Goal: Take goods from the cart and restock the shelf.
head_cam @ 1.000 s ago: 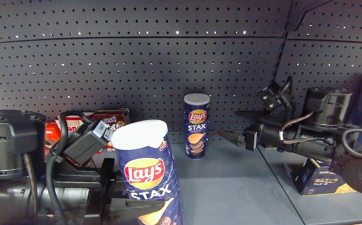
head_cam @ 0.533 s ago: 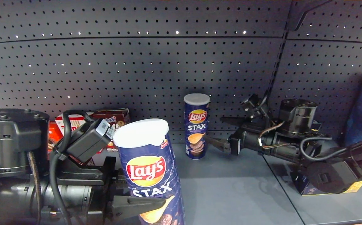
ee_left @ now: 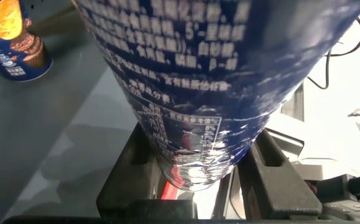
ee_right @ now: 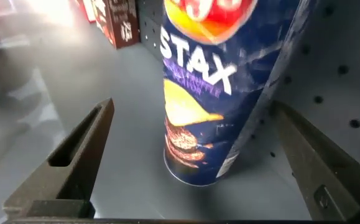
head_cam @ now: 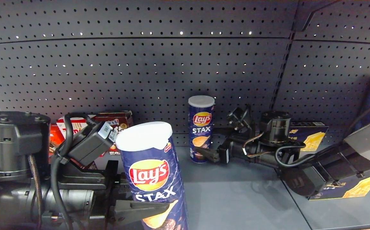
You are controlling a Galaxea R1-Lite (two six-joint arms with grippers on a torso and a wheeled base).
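Cardboard tube, plastic lid: we judge the near chip can [head_cam: 151,172] light, stiff lengthwise, easily crushed by a hard squeeze, and glossy enough to slip. The left claw [head_cam: 143,199] is clamped on its lower body, one finger [ee_left: 127,180] on each side. The can leans slightly, low on the left at the shelf [head_cam: 236,191] front. We cannot tell whether its base rests on anything.

The second can [head_cam: 200,127] stands upright at the shelf's back, just in front of the pegboard [head_cam: 172,70]. The right claw [head_cam: 205,151] sits at its lower part with fingers [ee_right: 74,155] apart, one on either side. We cannot confirm contact.

Our judgement on the hold: low to mid wall, squarely across the round, never on the lid, which could pop off.

Surroundings: snack boxes [head_cam: 114,123] stand at the left rear. On the right are two navy-and-yellow boxes, one at the back [head_cam: 309,135] and one nearer the front [head_cam: 357,187], with the right arm crossing it. The second can and the right arm occupy the middle back. The bare shelf between the cans looks like the free spot. Knocking the upright can over is the risk.
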